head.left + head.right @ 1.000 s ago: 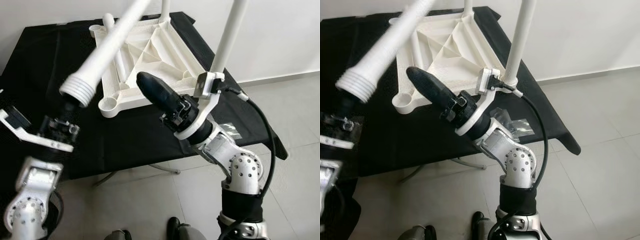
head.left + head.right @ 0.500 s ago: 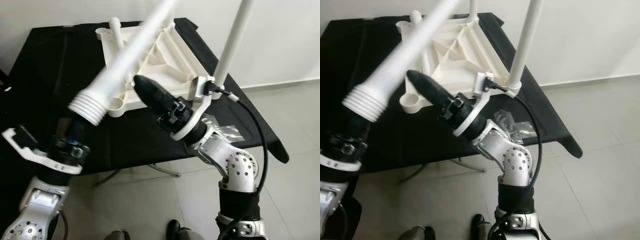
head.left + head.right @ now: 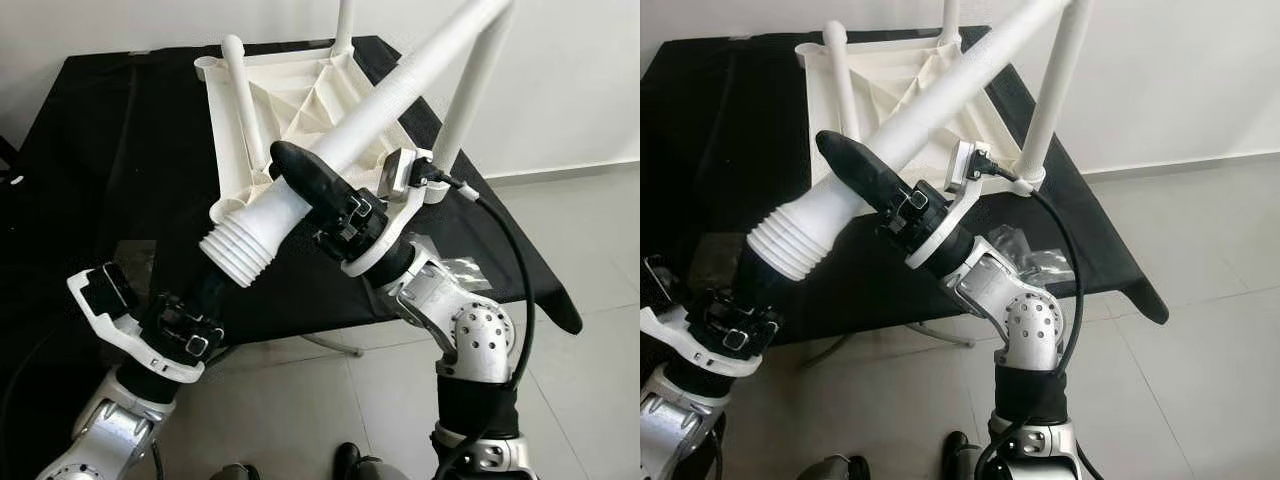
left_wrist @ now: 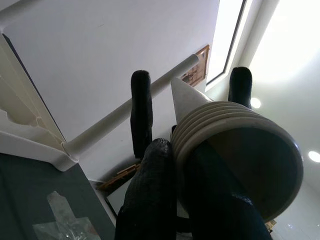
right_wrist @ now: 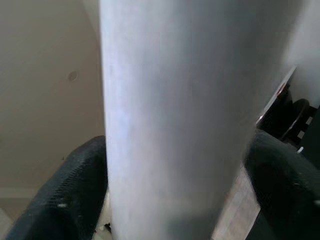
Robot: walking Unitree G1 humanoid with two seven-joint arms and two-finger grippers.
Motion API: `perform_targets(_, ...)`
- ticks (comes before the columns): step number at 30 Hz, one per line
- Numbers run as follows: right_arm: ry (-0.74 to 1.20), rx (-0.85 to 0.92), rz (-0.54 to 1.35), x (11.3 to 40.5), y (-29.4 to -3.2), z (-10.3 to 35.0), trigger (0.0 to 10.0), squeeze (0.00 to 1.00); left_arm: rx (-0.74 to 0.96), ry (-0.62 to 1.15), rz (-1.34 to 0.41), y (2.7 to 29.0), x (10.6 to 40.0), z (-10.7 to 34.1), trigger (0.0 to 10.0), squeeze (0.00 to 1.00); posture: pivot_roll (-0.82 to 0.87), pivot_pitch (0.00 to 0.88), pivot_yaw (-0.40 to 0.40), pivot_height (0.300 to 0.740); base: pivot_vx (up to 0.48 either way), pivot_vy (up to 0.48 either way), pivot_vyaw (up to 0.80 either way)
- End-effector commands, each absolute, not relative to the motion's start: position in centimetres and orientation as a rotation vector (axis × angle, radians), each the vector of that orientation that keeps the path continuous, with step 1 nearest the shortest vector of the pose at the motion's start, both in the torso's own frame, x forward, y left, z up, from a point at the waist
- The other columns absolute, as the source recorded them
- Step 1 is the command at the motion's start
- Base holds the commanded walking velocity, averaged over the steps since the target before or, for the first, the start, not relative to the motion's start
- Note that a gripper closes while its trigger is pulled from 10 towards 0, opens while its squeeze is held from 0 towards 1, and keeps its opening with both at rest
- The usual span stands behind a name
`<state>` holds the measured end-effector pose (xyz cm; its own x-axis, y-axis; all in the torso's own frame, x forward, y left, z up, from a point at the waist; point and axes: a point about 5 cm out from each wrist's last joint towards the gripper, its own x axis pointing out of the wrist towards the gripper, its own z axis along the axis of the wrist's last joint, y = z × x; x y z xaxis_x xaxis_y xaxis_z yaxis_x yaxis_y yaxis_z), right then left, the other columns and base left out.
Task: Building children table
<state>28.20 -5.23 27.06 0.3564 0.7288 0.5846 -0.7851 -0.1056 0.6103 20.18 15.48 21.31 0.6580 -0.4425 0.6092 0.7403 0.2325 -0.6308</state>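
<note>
A white tabletop (image 3: 290, 100) lies upside down on a black-draped table (image 3: 110, 150), with two white legs standing in its corners (image 3: 470, 90) (image 3: 345, 20) (image 3: 240, 90) and a third lying loose on it. A loose white table leg (image 3: 380, 100) slants up to the right above it. My left gripper (image 3: 205, 290) is shut on its ribbed threaded end (image 3: 240, 245), low at the table's front edge. My right gripper (image 3: 290, 165) grips the same leg just above the thread. In the right wrist view the leg (image 5: 175, 120) fills the gap between both fingers (image 5: 70, 195).
A clear plastic bag (image 3: 455, 268) lies on the black cloth near the front right corner. Grey tiled floor (image 3: 590, 230) opens to the right of the table. A white wall (image 3: 580, 70) stands behind it.
The left arm has swung the loose leg down and to the right. The leg now rests between the right gripper's fingers, which stood apart from it before.
</note>
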Motion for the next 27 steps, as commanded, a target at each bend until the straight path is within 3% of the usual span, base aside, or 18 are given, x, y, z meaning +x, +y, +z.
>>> perform_targets(1,-0.109,1.131,1.353,27.7,-4.1,28.3,0.0,0.0,-1.04,-0.349,-0.864,15.2,19.6,21.7,0.0,0.0,-0.09,0.182,-0.026,0.74,0.0,0.0,0.0)
perform_targets(18,-0.126,1.138,1.376,27.4,-4.5,28.7,0.0,0.0,-1.042,-0.335,-0.827,15.7,19.5,20.8,0.0,0.0,-0.1,0.176,-0.026,0.74,0.0,0.0,0.0)
perform_targets(19,-0.125,1.135,1.378,27.4,-4.5,28.7,0.0,0.0,-1.032,-0.333,-0.819,15.7,19.6,20.7,2.9,0.16,-0.1,0.173,-0.029,0.74,0.0,0.0,0.0)
perform_targets(21,-0.119,1.123,1.376,27.4,-4.5,28.6,0.0,0.0,-1.03,-0.323,-0.798,15.8,19.8,20.5,2.9,0.16,-0.1,0.169,-0.032,0.74,0.0,0.0,0.0)
perform_targets(22,-0.115,1.11,1.372,27.5,-4.5,28.5,0.0,0.0,-1.023,-0.325,-0.749,16.1,20.2,20.3,10.0,1.0,-0.11,0.166,-0.035,0.74,0.0,0.0,0.0)
perform_targets(27,-0.134,0.994,1.287,28.4,-4.8,28.6,0.0,0.0,-0.997,-0.341,-0.604,18.7,20.6,19.3,10.0,1.0,-0.13,0.157,-0.035,0.74,0.0,0.0,0.0)
